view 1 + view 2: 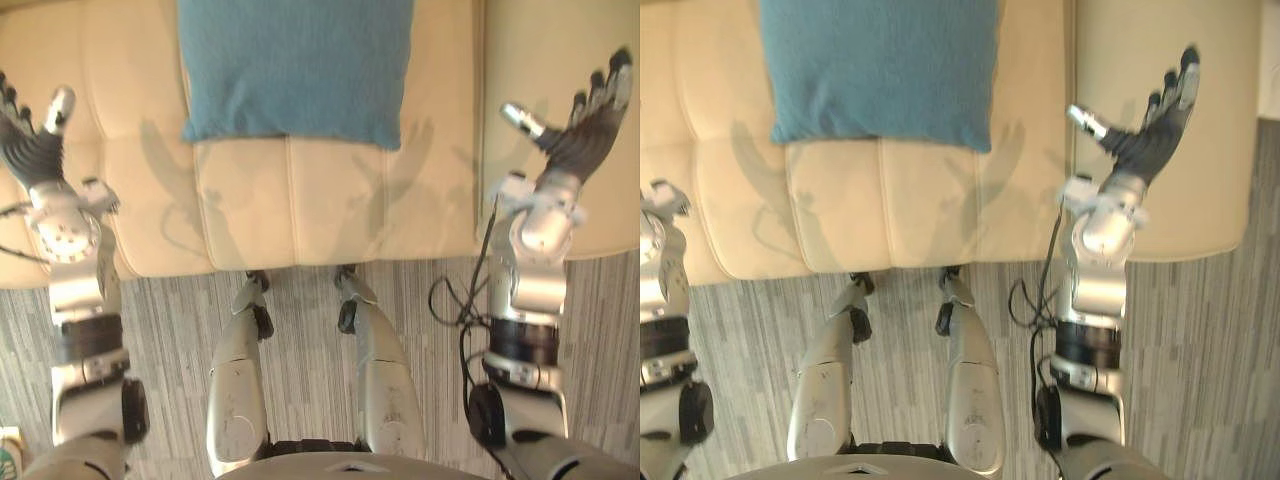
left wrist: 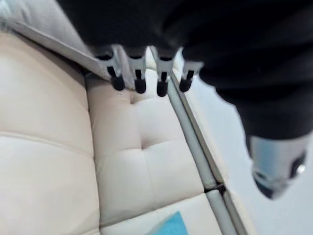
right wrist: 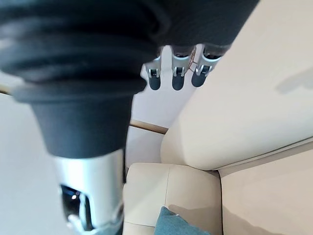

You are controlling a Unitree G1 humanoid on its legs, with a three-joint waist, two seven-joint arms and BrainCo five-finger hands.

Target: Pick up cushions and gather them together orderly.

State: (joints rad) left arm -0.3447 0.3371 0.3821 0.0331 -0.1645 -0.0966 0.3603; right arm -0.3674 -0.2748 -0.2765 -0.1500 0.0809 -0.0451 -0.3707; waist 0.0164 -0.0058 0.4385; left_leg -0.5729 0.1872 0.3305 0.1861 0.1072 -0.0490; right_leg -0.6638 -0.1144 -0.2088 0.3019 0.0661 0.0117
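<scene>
Sofa (image 1: 300,220) first: cream, tufted, w/ its front edge running straight across your head views, just above the grey striped floor (image 1: 170,330). A seam splits the seat toward the right end; the section past that seam is plain cream.

Teal cushion (image 1: 295,70) leans back on the mid seat, set back from the front edge. Its near edge runs roughly parallel to that edge, and its far part is cut off by the frame. You've got a band of open seat btwn the cushion's near edge and the sofa's front edge, plus open seat on both sides of the cushion's near corners. A teal corner also shows in each wrist view.

Your left hand (image 1: 30,145) hangs over the seat's left end, near the front edge, fingers straight and spread, thumb out, nothing in it. Your right hand (image 1: 585,125) sits over the right section, beyond the seam, likewise spread w/ thumb apart, nothing held. Both wrist views confirm: fingers in a straight row, no contact w/ cloth. Each hand is well apart from the cushion, one per side, approx level w/ its near edge.
</scene>
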